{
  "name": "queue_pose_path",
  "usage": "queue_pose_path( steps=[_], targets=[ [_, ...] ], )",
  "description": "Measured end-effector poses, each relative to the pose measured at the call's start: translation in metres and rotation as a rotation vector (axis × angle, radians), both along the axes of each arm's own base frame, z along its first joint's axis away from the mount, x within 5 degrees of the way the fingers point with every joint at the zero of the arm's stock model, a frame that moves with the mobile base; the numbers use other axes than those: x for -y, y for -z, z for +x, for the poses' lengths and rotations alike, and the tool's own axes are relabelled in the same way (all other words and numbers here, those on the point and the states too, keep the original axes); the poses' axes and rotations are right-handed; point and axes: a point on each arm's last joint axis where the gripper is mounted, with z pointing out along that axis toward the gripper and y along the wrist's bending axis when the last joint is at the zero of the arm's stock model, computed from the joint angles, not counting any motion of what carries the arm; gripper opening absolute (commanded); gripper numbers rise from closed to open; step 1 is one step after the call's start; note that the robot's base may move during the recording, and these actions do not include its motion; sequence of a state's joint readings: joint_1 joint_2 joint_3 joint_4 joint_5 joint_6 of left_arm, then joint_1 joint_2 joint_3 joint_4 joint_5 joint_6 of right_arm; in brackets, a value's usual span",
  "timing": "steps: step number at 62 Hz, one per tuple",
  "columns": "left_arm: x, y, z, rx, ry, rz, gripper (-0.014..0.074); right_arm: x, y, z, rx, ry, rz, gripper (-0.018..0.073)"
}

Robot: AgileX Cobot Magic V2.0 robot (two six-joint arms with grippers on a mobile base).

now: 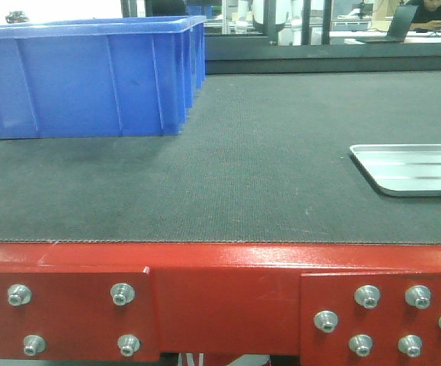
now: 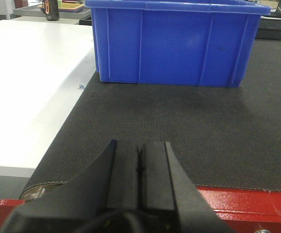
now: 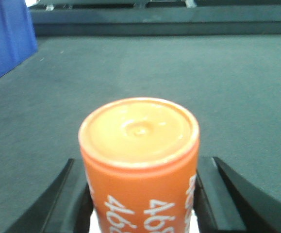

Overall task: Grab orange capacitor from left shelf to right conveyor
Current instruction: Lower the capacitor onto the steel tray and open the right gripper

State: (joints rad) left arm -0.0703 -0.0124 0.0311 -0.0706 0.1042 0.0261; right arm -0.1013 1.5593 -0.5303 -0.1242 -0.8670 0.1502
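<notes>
- Behind the belt, a bright workshop is showing in the front view, with glass partitions and a person sitting at a laptop (image 1: 400, 23) in the far right corner.
- Stretching across the front view is the right conveyor, a wide dark grey textured belt (image 1: 266, 152), and its red metal frame (image 1: 228, 293) with silver bolts is running along the near edge.
- A large blue plastic bin (image 1: 91, 76) is standing on the belt at the far left.
- A shallow silver metal tray (image 1: 418, 168) is lying flat on the belt at the right, partly cut off by the picture's edge.
- A white surface (image 2: 28, 87) is sitting just beside the belt's left edge in the left wrist view.
- The left pincer (image 2: 139, 167) is hovering over the near red frame with its black fingers pressed together and nothing between them, pointing toward the blue bin.
- The right pincer (image 3: 140, 204) is clamping the orange capacitor (image 3: 139, 160), a small orange cylinder with white "468" print showing on its side.
- The capacitor is sitting between the two black fingers (image 3: 227, 199), its flat end facing the camera, above the grey belt and well apart from the blue bin at the far left.
</notes>
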Motion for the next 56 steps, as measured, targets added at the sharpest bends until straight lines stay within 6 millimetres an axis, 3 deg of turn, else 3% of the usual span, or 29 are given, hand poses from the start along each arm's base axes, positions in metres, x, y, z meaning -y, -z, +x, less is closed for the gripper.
queue_pose_path(
  steps=[17, 37, 44, 53, 56],
  targets=[
    [0.000, 0.000, 0.000, 0.000, 0.000, 0.000, -0.0127, 0.009, 0.042, 0.010, -0.102, 0.023, 0.018, 0.0119],
    [0.000, 0.000, 0.000, 0.000, 0.000, 0.000, -0.0127, 0.008, 0.065, 0.015, -0.114, 0.016, 0.028, 0.0138],
    [0.000, 0.000, 0.000, 0.000, 0.000, 0.000, -0.0127, 0.008, 0.066, 0.015, -0.112, 0.015, 0.029, 0.0277],
    [0.000, 0.000, 0.000, 0.000, 0.000, 0.000, -0.0127, 0.008, 0.066, 0.015, -0.113, 0.015, 0.029, 0.0655],
    [0.000, 0.000, 0.000, 0.000, 0.000, 0.000, -0.0127, 0.009, 0.067, 0.015, -0.127, 0.016, 0.029, 0.0633]
  ],
)
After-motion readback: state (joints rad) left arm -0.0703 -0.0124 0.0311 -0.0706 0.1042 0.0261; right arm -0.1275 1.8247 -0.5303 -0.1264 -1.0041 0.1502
